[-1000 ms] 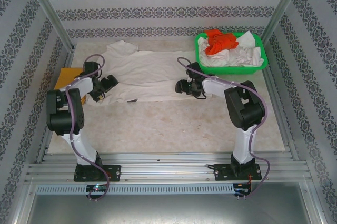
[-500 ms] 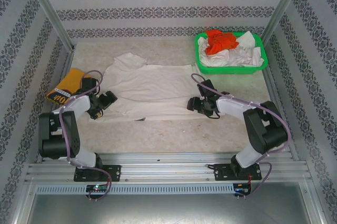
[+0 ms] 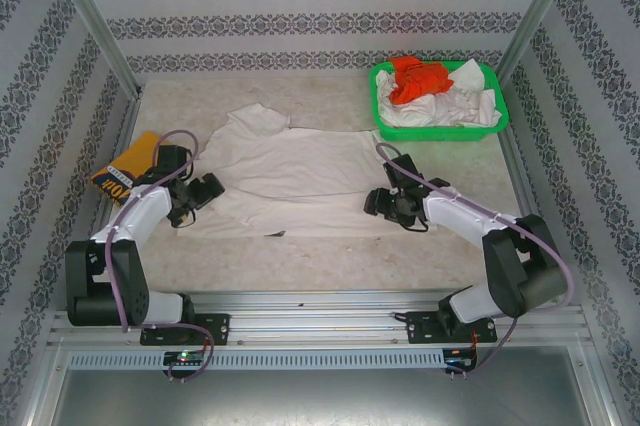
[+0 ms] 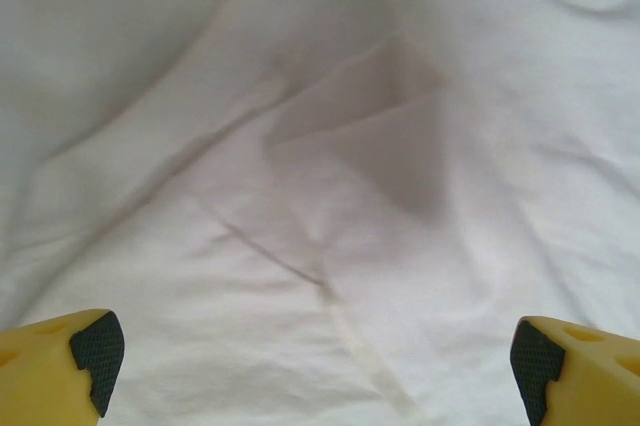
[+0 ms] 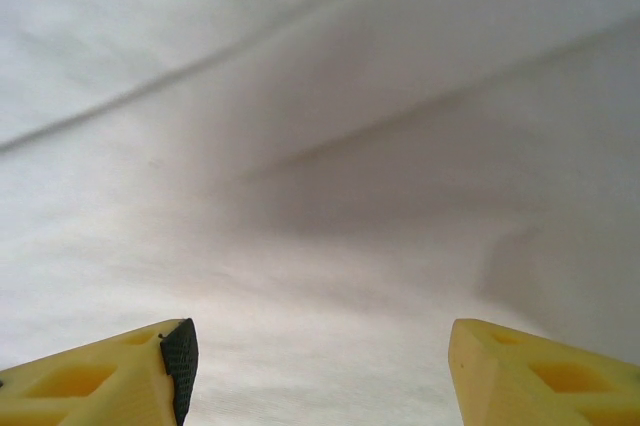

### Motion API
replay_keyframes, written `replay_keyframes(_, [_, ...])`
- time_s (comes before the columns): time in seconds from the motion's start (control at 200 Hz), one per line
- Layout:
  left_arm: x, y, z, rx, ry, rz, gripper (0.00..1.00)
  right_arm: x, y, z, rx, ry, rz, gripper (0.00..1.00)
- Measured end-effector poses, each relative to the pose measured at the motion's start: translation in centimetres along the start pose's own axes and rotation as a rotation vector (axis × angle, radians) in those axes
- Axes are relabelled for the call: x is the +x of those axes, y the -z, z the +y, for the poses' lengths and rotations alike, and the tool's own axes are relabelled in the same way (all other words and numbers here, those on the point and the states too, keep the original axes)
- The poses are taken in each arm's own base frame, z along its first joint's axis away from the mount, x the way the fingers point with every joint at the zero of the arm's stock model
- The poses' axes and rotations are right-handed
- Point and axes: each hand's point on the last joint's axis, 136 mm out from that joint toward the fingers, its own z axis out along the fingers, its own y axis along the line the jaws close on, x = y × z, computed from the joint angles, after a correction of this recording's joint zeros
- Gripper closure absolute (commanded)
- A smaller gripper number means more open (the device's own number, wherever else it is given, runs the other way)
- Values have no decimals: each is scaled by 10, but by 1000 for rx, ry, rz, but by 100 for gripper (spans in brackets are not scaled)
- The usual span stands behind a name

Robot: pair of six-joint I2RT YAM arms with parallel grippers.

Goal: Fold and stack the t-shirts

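A cream-white t-shirt [image 3: 290, 171] lies spread flat across the middle of the table, one sleeve pointing to the far left. My left gripper [image 3: 210, 190] rests at its left edge and my right gripper [image 3: 376, 204] at its near right edge. Wrinkled white cloth [image 4: 350, 146] lies under the open left gripper [image 4: 310, 371], whose yellow fingers are far apart. The right gripper [image 5: 320, 371] is likewise open over smooth cloth [image 5: 300, 146]. A mustard-yellow shirt [image 3: 128, 171] with dark lettering lies folded at the left wall.
A green plastic basket [image 3: 440, 132] at the far right holds an orange-red shirt [image 3: 415, 78] and white shirts [image 3: 460, 106]. Metal rails run along the table's near edge [image 3: 320, 311]. Patterned walls close in the left, right and back.
Both arms have drawn back toward the near edge. The white shirt has slid nearer and slightly right with them. More of the mustard-yellow shirt shows at the left.
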Motion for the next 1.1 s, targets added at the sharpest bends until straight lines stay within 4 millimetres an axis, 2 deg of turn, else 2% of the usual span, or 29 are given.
replay_keyframes(0.125, [-7,-3,-26,50,-26,-24,0,-27,-2,28,-47,23,-39,32])
replay_keyframes(0.26, [-14,-24,-50,85,-30,-10,0,-48,-20,54,-82,38,-44,32])
replay_keyframes(0.395, [-22,-40,-55,76,-23,-4,0,-51,-38,59,-81,38,-20,32])
replay_keyframes(0.48, [-38,-44,-57,68,-16,-23,0,-49,-42,59,-80,37,-9,32])
replay_keyframes(0.649, [-86,-42,-47,59,47,-101,0,-49,-42,59,-80,37,-7,32])
replay_keyframes(0.784, [-111,-41,-33,50,96,-135,0,-46,-44,54,-72,33,1,32])
replay_keyframes(0.879, [-122,-48,-27,44,121,-133,0,-43,-46,49,-63,27,10,32])
replay_keyframes(1.099, [-132,-78,-11,22,166,-90,0,-46,-46,44,-57,13,6,33])
